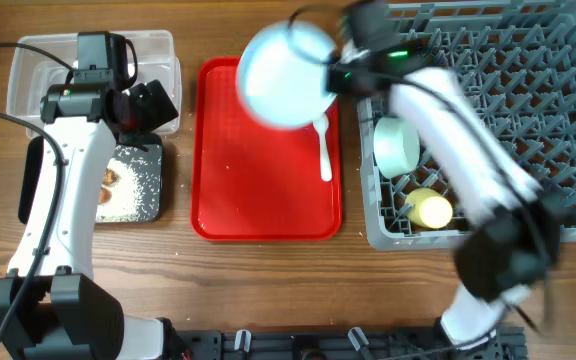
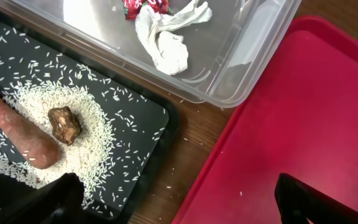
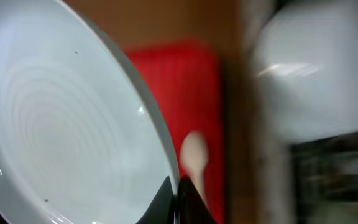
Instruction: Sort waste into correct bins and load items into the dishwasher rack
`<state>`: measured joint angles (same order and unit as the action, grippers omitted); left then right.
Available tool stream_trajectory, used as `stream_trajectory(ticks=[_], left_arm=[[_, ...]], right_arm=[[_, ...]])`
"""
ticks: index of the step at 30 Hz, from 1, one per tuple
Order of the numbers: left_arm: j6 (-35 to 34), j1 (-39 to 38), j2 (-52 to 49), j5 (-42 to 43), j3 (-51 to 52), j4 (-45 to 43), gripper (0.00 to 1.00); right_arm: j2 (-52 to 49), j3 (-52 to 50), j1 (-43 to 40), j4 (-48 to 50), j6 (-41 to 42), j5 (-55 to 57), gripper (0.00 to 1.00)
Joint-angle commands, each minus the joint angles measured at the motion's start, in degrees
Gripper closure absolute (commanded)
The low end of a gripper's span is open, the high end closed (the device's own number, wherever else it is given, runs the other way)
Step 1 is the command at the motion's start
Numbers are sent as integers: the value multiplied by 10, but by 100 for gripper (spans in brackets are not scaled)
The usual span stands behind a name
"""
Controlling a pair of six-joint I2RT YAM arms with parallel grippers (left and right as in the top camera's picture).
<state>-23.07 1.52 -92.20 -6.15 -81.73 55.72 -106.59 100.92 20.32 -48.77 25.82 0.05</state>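
Note:
My right gripper (image 1: 336,75) is shut on the rim of the pale blue plate (image 1: 286,75), holding it tilted above the red tray's far right; the plate fills the left half of the right wrist view (image 3: 61,118), fingers (image 3: 176,193) pinching its edge. The white spoon (image 1: 324,150) lies on the red tray (image 1: 218,180). A mint bowl (image 1: 398,145) and the yellow cup (image 1: 430,210) sit in the grey rack (image 1: 528,90). My left gripper (image 2: 179,199) is open and empty over the gap between the black tray (image 2: 148,124) and the red tray. The carrot piece (image 2: 17,130), brown lump (image 2: 64,123) and rice lie in the black tray. The wrapper and tissue (image 2: 166,37) lie in the clear tub (image 2: 253,56).
Loose rice grains lie on the wood between the black tray and the red tray (image 2: 303,112). The left arm hangs over the clear tub (image 1: 28,70) and black tray (image 1: 148,190). The right arm crosses the rack's front left part.

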Motion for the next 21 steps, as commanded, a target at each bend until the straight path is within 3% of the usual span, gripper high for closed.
stream_trajectory(ticks=[1,7,13,21], left_arm=[[3,4,3,-4,-7,-2,0],[3,4,3,-4,-7,-2,0],[3,4,3,-4,-7,-2,0],[3,4,3,-4,-7,-2,0]], right_arm=[[124,19,-30,-6,-73,259,96],[171,17,-43,-46,-256,491,96],[153,-23,-43,-48,-402,572,96],[92,-36,-58,-39,-423,602,96]])
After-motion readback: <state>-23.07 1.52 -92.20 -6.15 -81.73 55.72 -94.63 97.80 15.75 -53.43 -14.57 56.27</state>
